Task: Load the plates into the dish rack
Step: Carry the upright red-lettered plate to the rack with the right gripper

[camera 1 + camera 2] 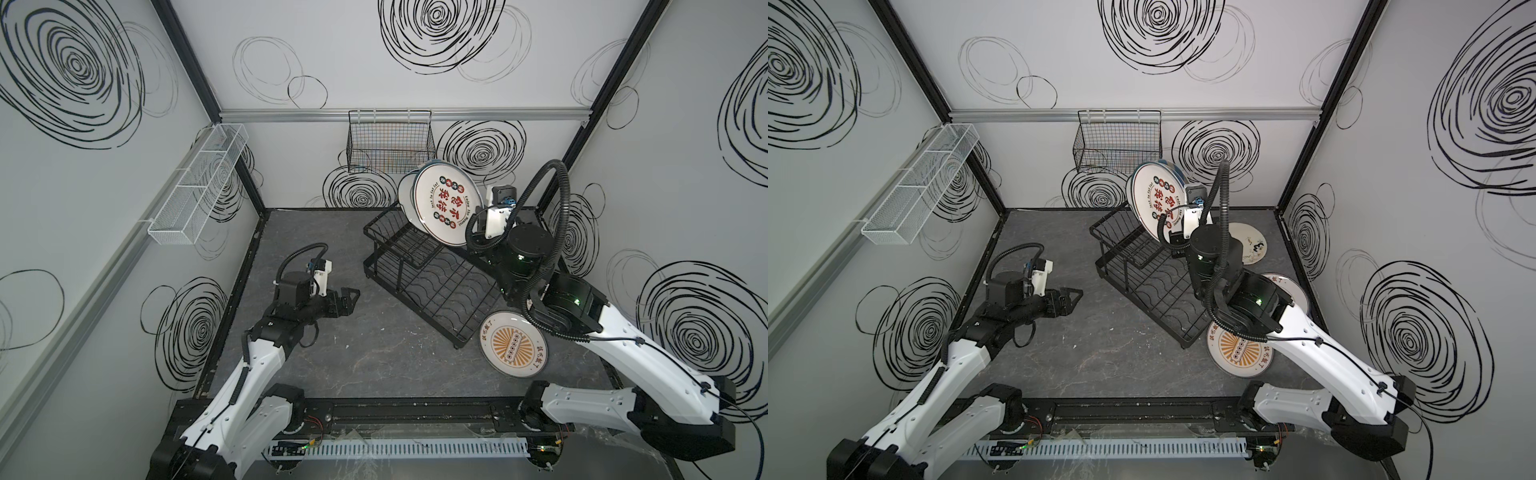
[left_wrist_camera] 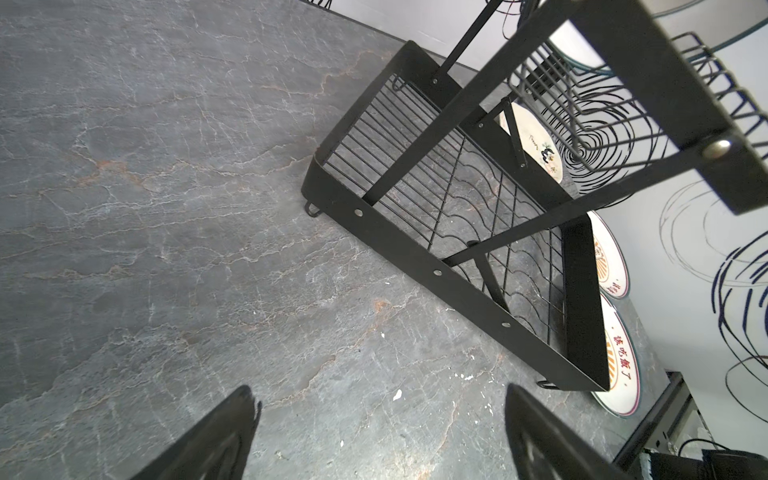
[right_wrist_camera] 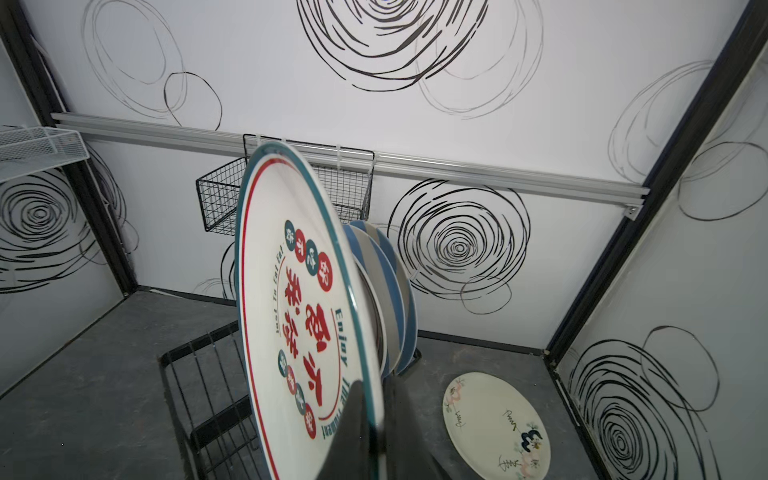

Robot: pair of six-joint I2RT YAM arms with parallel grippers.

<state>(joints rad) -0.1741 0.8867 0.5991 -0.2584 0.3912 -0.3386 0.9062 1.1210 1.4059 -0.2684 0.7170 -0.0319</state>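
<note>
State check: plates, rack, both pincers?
character plate: upright at rack's upper shelf, held by its rim
right pincer: shut on character plate
striped plates: upright in upper shelf
sunburst plate: flat on table
floral plate: flat on table
rack: lower tray empty
left pincer: open, empty

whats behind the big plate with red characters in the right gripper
Behind the character plate, blue-and-cream striped plates stand on edge in the dish rack; two rims seem to show. Their faces and lower edges are covered, so their slots cannot be seen.
</note>
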